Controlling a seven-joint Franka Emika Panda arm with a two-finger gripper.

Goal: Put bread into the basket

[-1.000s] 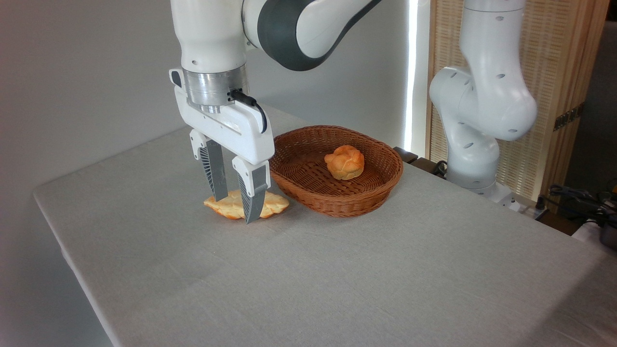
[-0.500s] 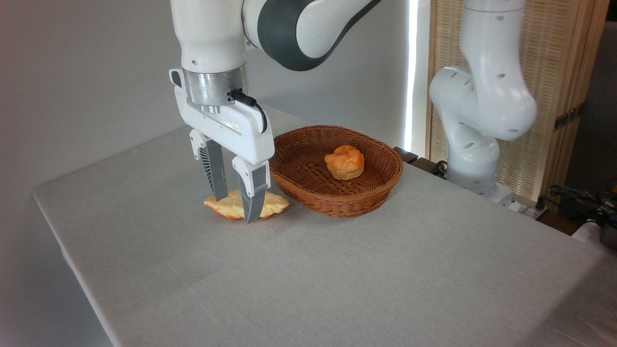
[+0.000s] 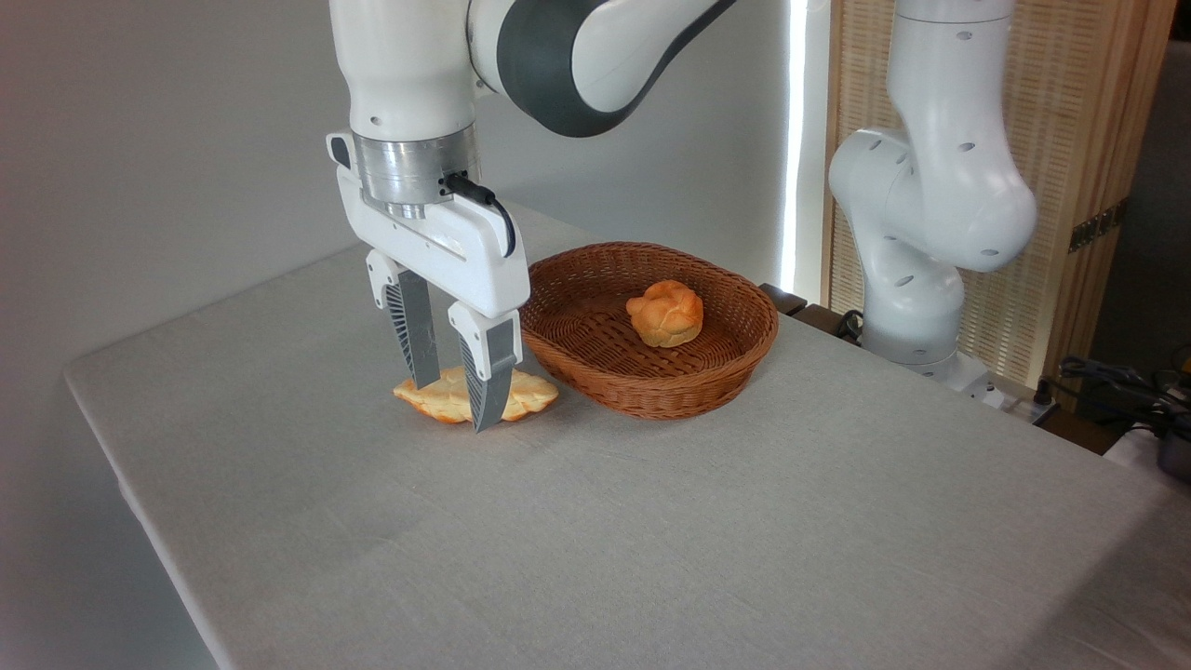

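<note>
While down low over the table (image 3: 651, 540), gripper (image 3: 454, 402) pointing straight down, fingers at the bread (image 3: 530, 393). Fingertips well above the cloth. Can't tell for sure whether gripping or not. Bread flat on the cloth, not lifted, pale golden w/ lumpy orange-brown edge, long axis running left-right, ends sticking out past both fingers. Outside the basket (image 3: 735, 372), just beside its left rim, right end of loaf near the wicker, touching or not unclear. Basket shallow, oval, reddish-brown weave, sitting on the cloth toward the back centre. Inside it, small round knotted bun (image 3: 665, 313), right of centre on the basket floor. Black cable (image 3: 484, 200) looping off the wrist above the white gripper body. Arm (image 3: 577, 56) arching up and over to the right, base (image 3: 921, 279) standing at the far right edge of the table, in front of a slatted wooden screen (image 3: 1079, 140).
</note>
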